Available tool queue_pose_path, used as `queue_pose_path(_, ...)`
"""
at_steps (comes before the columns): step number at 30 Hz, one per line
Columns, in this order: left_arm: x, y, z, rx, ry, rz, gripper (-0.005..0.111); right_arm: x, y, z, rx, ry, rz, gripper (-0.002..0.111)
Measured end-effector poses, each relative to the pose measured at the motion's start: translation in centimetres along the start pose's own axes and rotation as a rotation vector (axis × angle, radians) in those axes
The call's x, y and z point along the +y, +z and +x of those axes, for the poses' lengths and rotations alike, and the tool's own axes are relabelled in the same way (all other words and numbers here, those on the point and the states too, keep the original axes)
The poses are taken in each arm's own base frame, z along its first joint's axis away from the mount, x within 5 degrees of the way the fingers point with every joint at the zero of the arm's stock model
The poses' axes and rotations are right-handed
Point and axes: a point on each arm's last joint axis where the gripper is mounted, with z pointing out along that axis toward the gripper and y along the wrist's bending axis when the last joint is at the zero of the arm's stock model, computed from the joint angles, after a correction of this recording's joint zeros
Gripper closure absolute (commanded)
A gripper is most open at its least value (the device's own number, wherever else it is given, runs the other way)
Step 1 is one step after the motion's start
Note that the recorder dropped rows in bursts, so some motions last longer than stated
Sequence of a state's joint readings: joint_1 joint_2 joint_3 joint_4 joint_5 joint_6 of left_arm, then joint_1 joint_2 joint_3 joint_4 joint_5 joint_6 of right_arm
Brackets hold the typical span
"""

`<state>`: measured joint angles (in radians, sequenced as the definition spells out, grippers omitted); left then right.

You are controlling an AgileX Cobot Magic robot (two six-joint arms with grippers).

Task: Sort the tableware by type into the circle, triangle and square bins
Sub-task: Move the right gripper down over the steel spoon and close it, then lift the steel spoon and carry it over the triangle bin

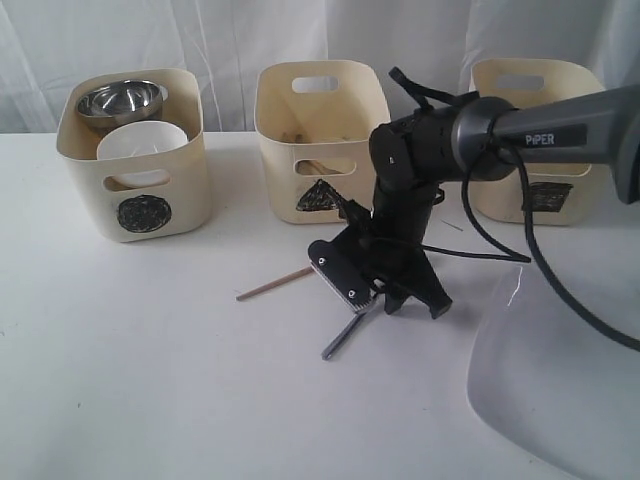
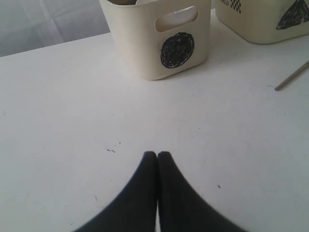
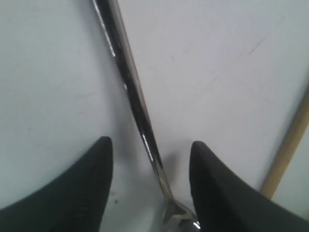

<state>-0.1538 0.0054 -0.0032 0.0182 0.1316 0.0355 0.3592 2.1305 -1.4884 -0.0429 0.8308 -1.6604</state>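
Note:
My right gripper [image 1: 400,298] reaches down at the table's middle, open, its fingers either side of a steel spoon [image 3: 130,92] that lies flat. In the right wrist view the gripper [image 3: 150,142] straddles the handle just before the neck widens. The spoon's handle [image 1: 340,340] sticks out below the gripper. A wooden chopstick [image 1: 275,283] lies beside it. The circle bin [image 1: 140,213] holds a steel bowl [image 1: 120,100] and a white bowl [image 1: 140,140]. The triangle bin [image 1: 320,197] and the square bin [image 1: 548,197] stand behind. My left gripper [image 2: 157,153] is shut and empty over bare table.
A large white plate [image 1: 550,400] lies at the front right, near the right arm's cable. The left wrist view shows the circle bin [image 2: 159,38], the triangle bin [image 2: 260,19] and the chopstick [image 2: 292,76] ahead. A white curtain hangs behind the bins.

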Motion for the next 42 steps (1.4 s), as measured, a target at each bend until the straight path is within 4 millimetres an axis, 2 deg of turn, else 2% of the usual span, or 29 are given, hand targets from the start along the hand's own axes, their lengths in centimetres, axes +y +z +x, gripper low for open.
queue_pose_path(7, 0.0, 0.0, 0.0, 0.000, 0.000, 0.000, 0.107, -0.2, 0.2, 0.0, -0.001, 0.019, -0.012, 0.064)
queue_pose_path(13, 0.0, 0.0, 0.0, 0.000, 0.000, 0.000, 0.107, 0.2, 0.3, 0.0, -0.004, 0.023, -0.053, 0.098)
queue_pose_path(16, 0.0, 0.0, 0.0, 0.000, 0.000, 0.000, 0.107, 0.3, 0.3, 0.0, -0.005, 0.039, -0.071, 0.108)
queue_pose_path(25, 0.0, 0.0, 0.0, 0.000, 0.000, 0.000, 0.107, 0.2, 0.0, -0.5, -0.063, 0.200, -0.054, 0.108)
queue_pose_path(28, 0.0, 0.0, 0.0, 0.000, 0.000, 0.000, 0.107, 0.1, -1.6, -1.0, -0.115, 0.264, -0.021, 0.108)
queue_pose_path(34, 0.0, 0.0, 0.0, 0.000, 0.000, 0.000, 0.107, 0.5, -7.3, -2.1, -0.259, 0.385, 0.136, 0.108)
queue_pose_path(39, 0.0, 0.0, 0.0, 0.000, 0.000, 0.000, 0.107, 0.4, -12.4, -2.2, -0.358, 0.533, 0.408, 0.108)
queue_pose_path(42, 0.0, 0.0, 0.0, 0.000, 0.000, 0.000, 0.107, -0.4, -15.5, -1.6, -0.436, 0.744, 0.619, 0.108)
